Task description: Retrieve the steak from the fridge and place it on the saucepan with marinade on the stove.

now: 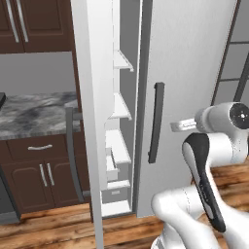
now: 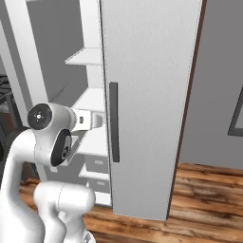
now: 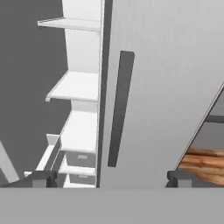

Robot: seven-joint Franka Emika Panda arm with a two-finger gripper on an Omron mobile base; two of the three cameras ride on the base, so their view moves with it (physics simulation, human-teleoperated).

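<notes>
The tall silver-grey fridge [image 1: 189,63] has its left door [image 1: 87,121] swung open and its right door shut behind a dark bar handle [image 1: 155,121]. White shelves [image 3: 78,85] and lower drawers [image 3: 81,158] show through the gap, with nothing visible on them. My gripper [image 3: 111,179] is open and holds nothing. It hovers in front of the shut right door, just right of the opening, and also shows as the gripper [image 1: 179,126] beside the handle. The steak, saucepan and marinade are out of view. A black sliver of the stove [image 2: 4,90] sits at the far left.
A grey marble counter [image 1: 34,114] lies left of the fridge over dark brown drawers and cabinets [image 1: 41,168], with upper cabinets [image 1: 34,24] above. The open door's handle [image 1: 73,151] juts toward the counter. The wooden floor [image 2: 209,190] runs along the fridge's foot.
</notes>
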